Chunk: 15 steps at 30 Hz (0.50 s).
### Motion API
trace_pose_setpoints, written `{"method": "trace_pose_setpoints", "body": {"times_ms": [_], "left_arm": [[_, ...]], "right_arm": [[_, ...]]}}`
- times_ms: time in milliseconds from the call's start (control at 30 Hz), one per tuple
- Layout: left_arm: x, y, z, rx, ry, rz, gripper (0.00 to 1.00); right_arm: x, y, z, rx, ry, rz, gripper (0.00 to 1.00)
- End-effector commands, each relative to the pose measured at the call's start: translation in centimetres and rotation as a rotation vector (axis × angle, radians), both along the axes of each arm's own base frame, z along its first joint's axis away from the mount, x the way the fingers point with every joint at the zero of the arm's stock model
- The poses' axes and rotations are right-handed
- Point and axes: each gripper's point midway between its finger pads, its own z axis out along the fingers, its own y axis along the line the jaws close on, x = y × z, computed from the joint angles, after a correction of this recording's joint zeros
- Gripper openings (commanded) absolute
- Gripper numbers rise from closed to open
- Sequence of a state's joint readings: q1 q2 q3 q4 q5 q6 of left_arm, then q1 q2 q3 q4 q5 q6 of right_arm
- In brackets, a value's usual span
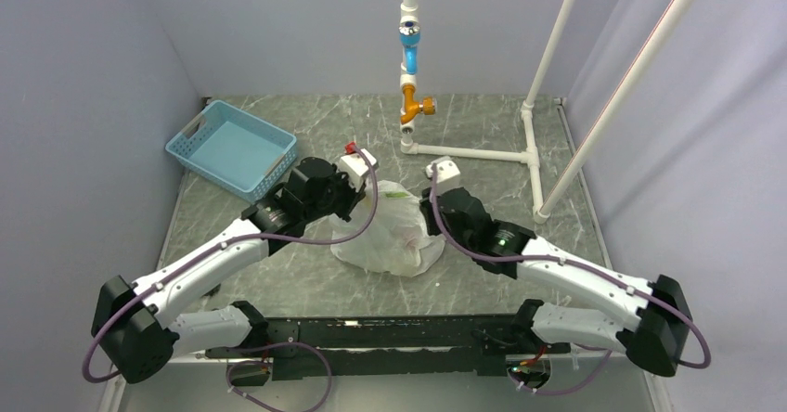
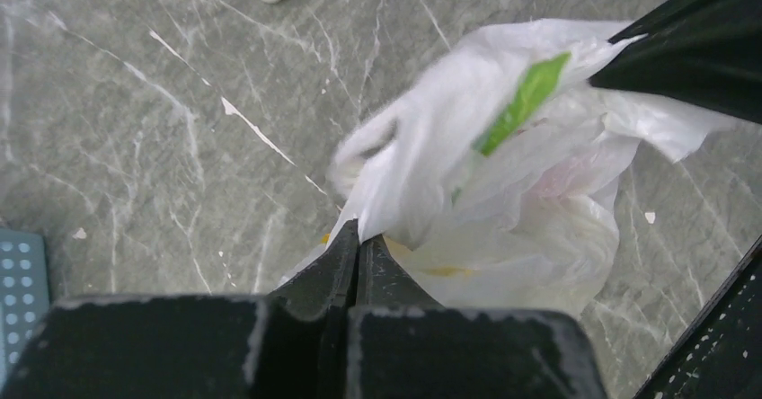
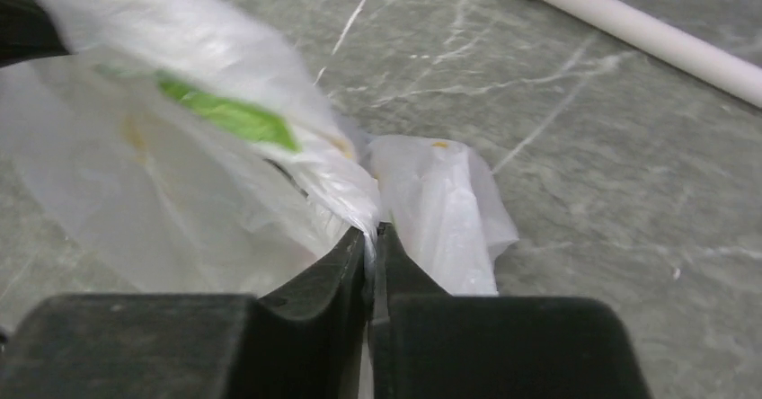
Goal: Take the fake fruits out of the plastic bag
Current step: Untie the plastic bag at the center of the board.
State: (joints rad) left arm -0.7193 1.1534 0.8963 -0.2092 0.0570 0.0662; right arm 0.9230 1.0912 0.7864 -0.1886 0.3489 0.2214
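Observation:
The white crinkly plastic bag (image 1: 390, 236) with green marks lies in the middle of the table between both arms. My left gripper (image 1: 357, 194) is shut on the bag's film at its left top edge; in the left wrist view the closed gripper (image 2: 359, 237) pinches the bag (image 2: 503, 192). My right gripper (image 1: 429, 210) is shut on the bag's right edge; in the right wrist view the gripper (image 3: 370, 237) clamps a fold of the bag (image 3: 198, 138). The fake fruits are hidden inside; only faint pink and yellow tints show through the film.
A blue lattice basket (image 1: 232, 148) stands at the back left. A white pipe frame (image 1: 473, 152) with an orange and blue valve (image 1: 413, 106) stands at the back centre and right. Grey walls enclose the marbled table.

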Motion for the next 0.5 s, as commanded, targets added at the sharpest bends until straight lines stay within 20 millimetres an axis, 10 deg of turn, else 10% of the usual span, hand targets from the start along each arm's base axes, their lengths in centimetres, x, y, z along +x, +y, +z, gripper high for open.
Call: {"method": "trace_pose_setpoints", "body": {"times_ms": [0, 167, 467], "left_arm": [[0.8, 2.0, 4.2, -0.071, -0.130, 0.115, 0.00], [0.6, 4.5, 5.8, -0.103, -0.216, 0.207, 0.00], [-1.3, 3.9, 6.6, -0.143, -0.215, 0.115, 0.12]], "right_arm": [[0.9, -4.5, 2.0, 0.125, -0.087, -0.271, 0.00], [-0.1, -6.5, 1.6, 0.220, -0.096, -0.330, 0.00], [-1.2, -1.5, 2.8, 0.192, -0.109, -0.011, 0.00]]}}
